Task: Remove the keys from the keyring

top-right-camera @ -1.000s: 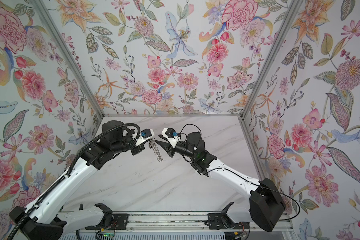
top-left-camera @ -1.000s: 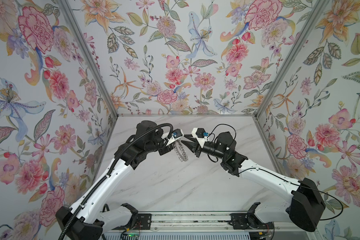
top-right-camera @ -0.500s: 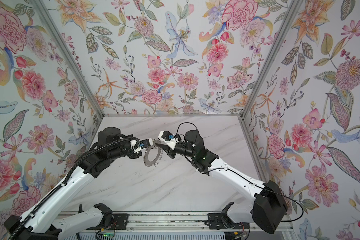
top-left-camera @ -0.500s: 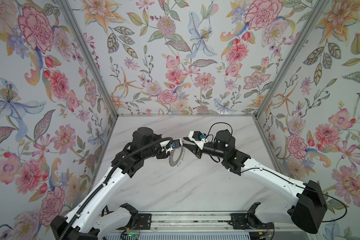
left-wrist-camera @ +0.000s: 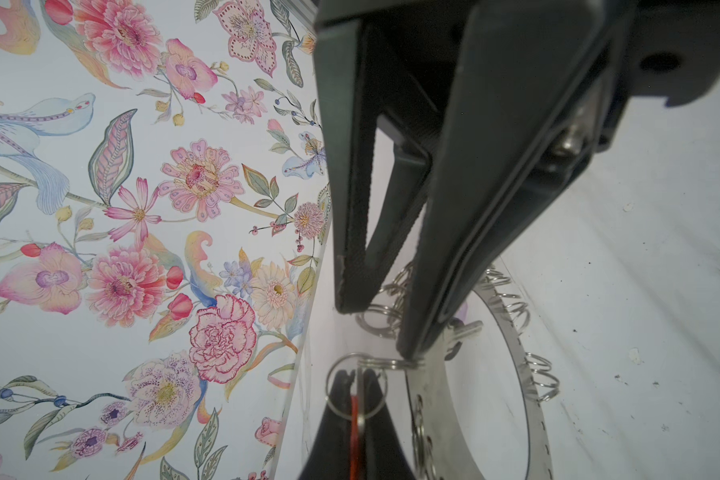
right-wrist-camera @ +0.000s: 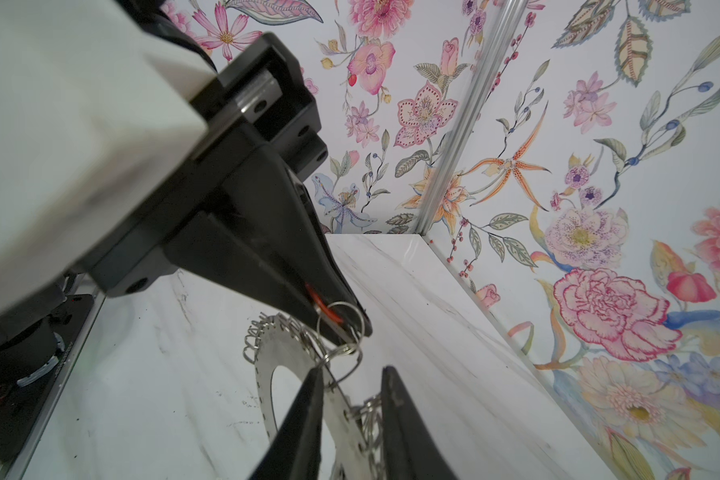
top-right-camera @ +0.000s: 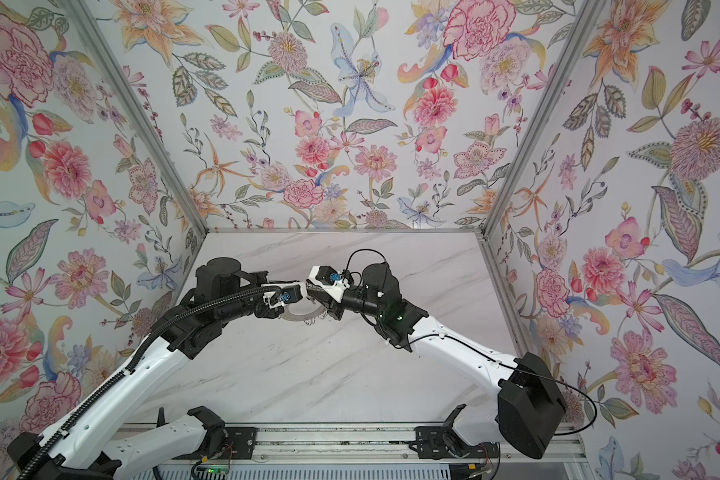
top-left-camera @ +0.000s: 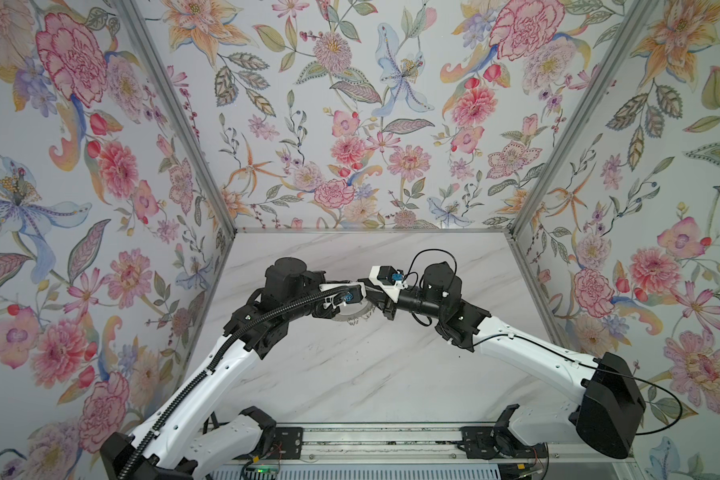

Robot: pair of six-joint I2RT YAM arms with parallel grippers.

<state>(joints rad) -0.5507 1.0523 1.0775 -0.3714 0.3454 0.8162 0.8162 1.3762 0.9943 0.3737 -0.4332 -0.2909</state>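
Left gripper [left-wrist-camera: 355, 376] clamped on the orange-red fob [left-wrist-camera: 354, 419]; right gripper [left-wrist-camera: 379, 330] astride the keyring [left-wrist-camera: 433, 395].

Left wrist view: the orange-red fob is pinched between the left gripper's closed jaws, and a small split ring [left-wrist-camera: 328, 384] loops just past their tips. Beyond them the right gripper's dark fingers [left-wrist-camera: 454, 249] block much of the keyring, whose wire loops [left-wrist-camera: 539, 376] sit between and beside them. Right wrist view: the right gripper [right-wrist-camera: 353, 370] has its jaws apart with the looped rim of the keyring [right-wrist-camera: 283, 357] between them. Whether they press on it cannot be told. Just ahead of it, the left gripper [right-wrist-camera: 356, 322] holds the orange-red fob [right-wrist-camera: 323, 303]. In both top views the two grippers meet tip to tip over the marble table [top-left-camera: 350, 374]. Their bodies cover all but one arc of the keyring [top-left-camera: 350, 319] [top-right-camera: 302, 318].
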